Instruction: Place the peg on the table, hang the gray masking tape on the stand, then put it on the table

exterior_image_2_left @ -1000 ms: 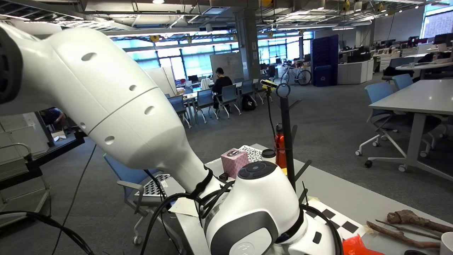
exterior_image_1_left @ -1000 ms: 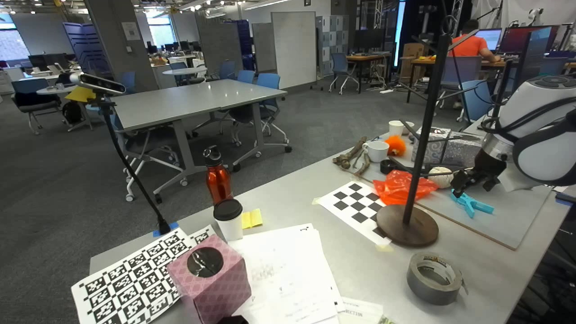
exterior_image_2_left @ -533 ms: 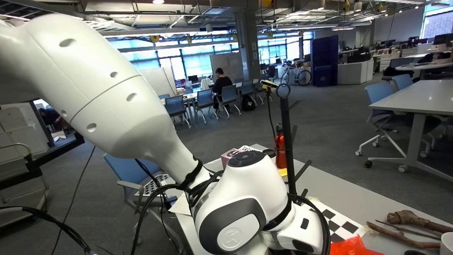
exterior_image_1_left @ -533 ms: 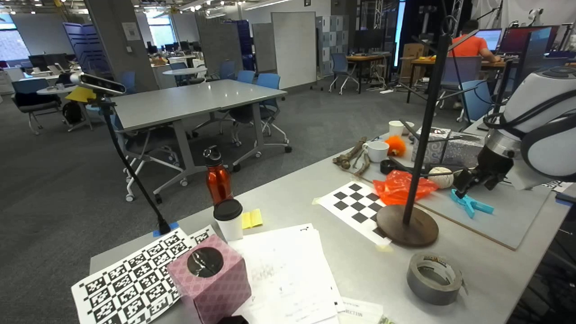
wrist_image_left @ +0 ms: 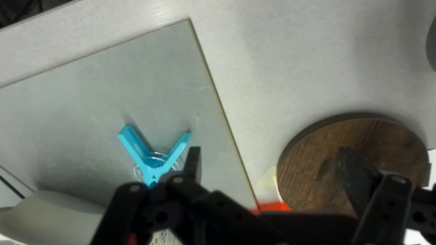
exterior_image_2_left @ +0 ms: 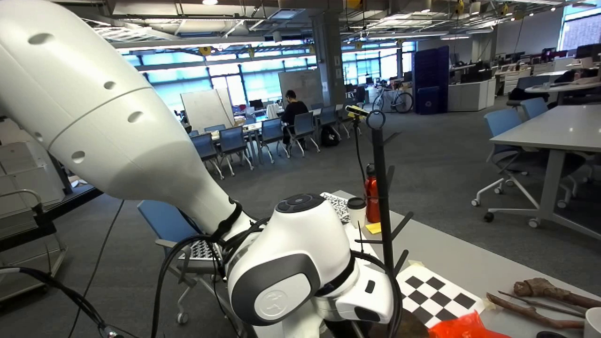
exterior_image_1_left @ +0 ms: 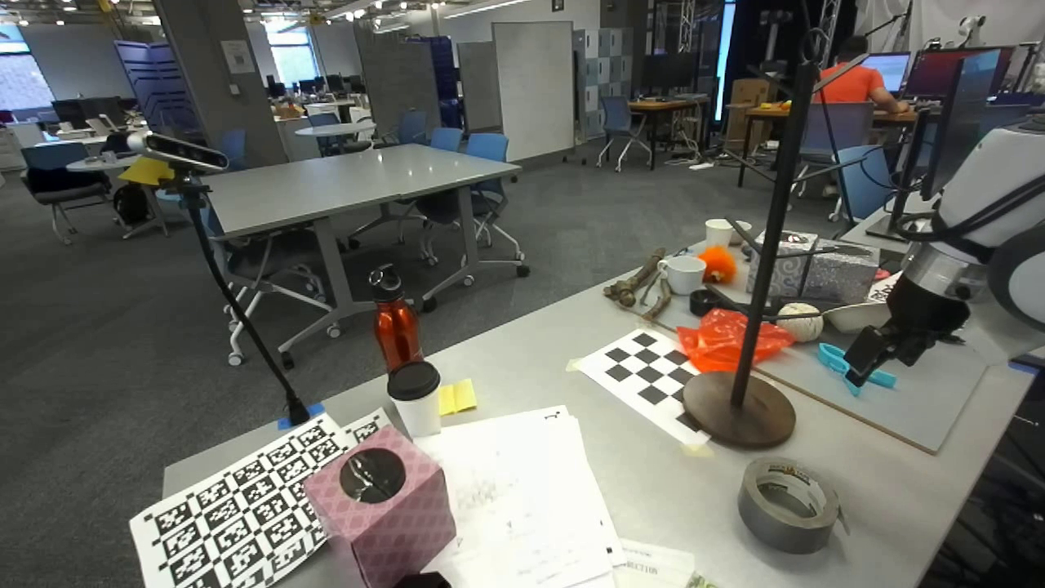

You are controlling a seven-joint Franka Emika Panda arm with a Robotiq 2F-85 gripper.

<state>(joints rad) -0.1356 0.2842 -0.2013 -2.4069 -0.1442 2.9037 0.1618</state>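
The blue peg (exterior_image_1_left: pixel 837 357), a spring clamp, lies on a grey board (exterior_image_1_left: pixel 914 416). In the wrist view the peg (wrist_image_left: pixel 150 168) is beside my left finger. The grey masking tape (exterior_image_1_left: pixel 775 531) lies flat on the table near its edge; a sliver of the tape (wrist_image_left: pixel 432 46) shows at the wrist view's right edge. The stand (exterior_image_1_left: pixel 775 220), a dark branched pole on a round wooden base, is upright; it also shows in an exterior view (exterior_image_2_left: pixel 381 178). My gripper (exterior_image_1_left: pixel 883 366) is open and empty above the board. In the wrist view my gripper (wrist_image_left: pixel 269 156) straddles the board's edge, right finger over the stand's base (wrist_image_left: pixel 357 136).
A red plastic bag (exterior_image_1_left: pixel 718 339), a twine ball (exterior_image_1_left: pixel 802 322), a white mug (exterior_image_1_left: pixel 684 276) and sticks (exterior_image_1_left: pixel 635 282) lie beyond the stand. A checkerboard sheet (exterior_image_1_left: pixel 629 367), papers (exterior_image_1_left: pixel 522 498) and a pink box (exterior_image_1_left: pixel 392 523) are on the table.
My arm has swung rightward in an exterior view where the tape shows, and leftward in an exterior view where the arm is large. The open gripper has moved rightward and slightly higher; the objects stay.
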